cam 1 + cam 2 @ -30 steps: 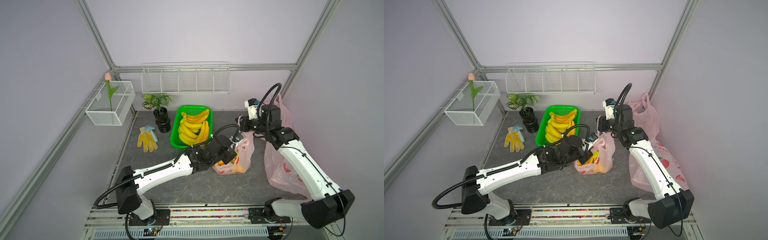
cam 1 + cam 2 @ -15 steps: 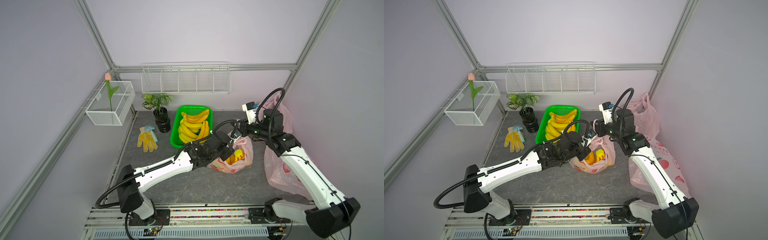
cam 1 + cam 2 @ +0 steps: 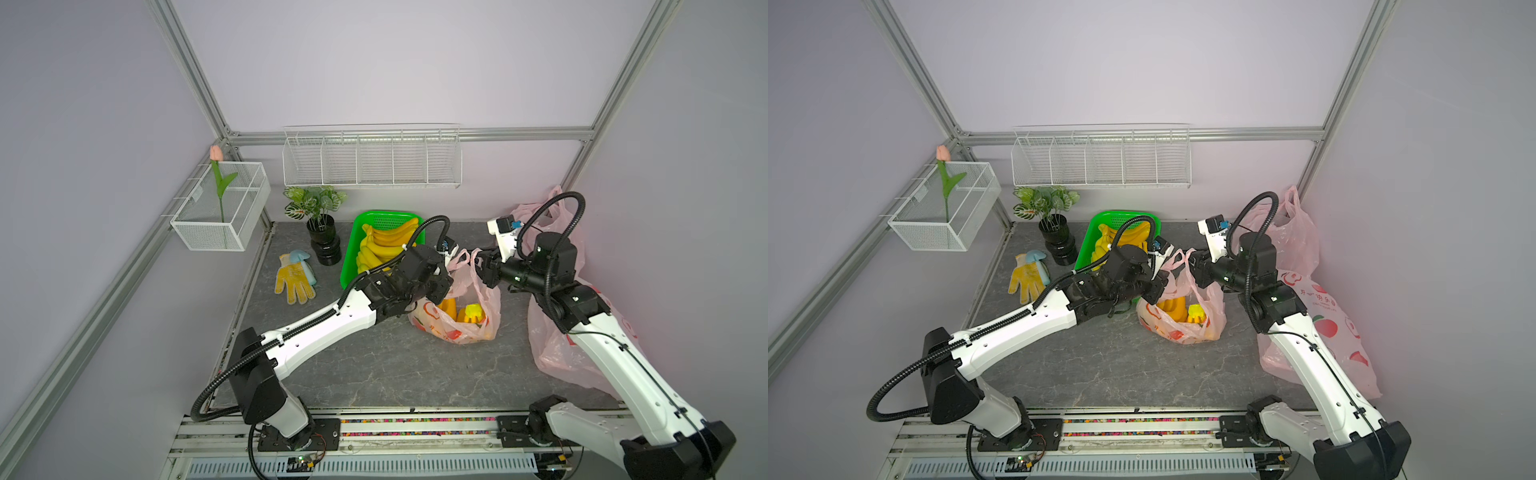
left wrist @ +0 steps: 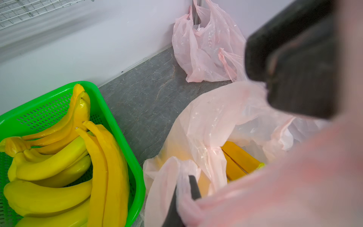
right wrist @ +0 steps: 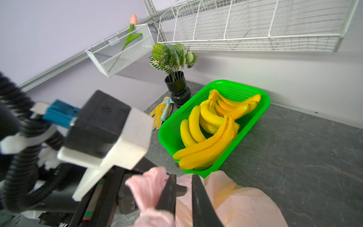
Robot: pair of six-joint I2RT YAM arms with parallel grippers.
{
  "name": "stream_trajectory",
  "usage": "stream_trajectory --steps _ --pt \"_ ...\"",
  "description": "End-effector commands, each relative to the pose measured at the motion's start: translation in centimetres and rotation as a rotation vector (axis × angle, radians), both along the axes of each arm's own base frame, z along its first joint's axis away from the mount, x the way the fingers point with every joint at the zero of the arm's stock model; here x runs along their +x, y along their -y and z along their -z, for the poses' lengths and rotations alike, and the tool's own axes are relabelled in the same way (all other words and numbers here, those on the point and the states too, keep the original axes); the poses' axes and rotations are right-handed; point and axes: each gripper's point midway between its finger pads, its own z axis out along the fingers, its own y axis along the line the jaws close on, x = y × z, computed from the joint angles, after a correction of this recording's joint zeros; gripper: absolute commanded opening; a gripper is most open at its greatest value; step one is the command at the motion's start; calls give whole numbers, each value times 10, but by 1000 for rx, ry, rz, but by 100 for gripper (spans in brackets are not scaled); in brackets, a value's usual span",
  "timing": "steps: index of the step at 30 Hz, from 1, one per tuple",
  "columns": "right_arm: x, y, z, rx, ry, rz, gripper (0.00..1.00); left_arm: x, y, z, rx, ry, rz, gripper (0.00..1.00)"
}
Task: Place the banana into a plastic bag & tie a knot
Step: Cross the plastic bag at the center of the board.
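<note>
Banana lies inside the pink plastic bag. Left tool pinches a bunched handle; right tool, jaws narrowly parted, sits just beside it, probably for knotting.

The only writing I can find is on the spare pink bag against the right wall. In a top view a line of red Chinese characters stands on it, which seems to read 开心快乐, and under it is a smaller line, too small to read. The plastic bag in the middle also carries red print, but it is crumpled and not readable.
</note>
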Motion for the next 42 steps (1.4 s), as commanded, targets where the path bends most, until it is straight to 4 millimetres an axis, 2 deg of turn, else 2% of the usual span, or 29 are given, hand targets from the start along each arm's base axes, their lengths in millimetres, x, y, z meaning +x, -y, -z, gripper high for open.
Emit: stream_trajectory --steps 1,8,13,17,20,28,31,33,42 --pt "-16 -12 -9 -1 76 -80 19 3 4 -12 -42 -31 -18 0" --pt "-22 -10 6 -56 72 -61 22 19 -10 -15 -96 -75 -97 0" --pt "-10 7 15 -120 52 57 37 26 -18 -10 -124 -88 -132 0" --pt "-9 16 20 -174 7 103 40 31 -24 -4 -98 -87 -173 0" --pt "-17 24 24 -211 -32 124 44 39 -32 -2 -109 -110 -210 0" --pt "-36 51 44 -294 -122 203 72 57 -48 -6 -125 -113 -266 0" --pt "-41 55 42 -305 -117 210 100 63 -53 -4 -123 -118 -285 0" --pt "-44 56 37 -308 -104 208 94 67 -56 -2 -120 -122 -296 0" --pt "-57 70 24 -338 -43 230 95 76 -61 1 -111 -123 -317 0"
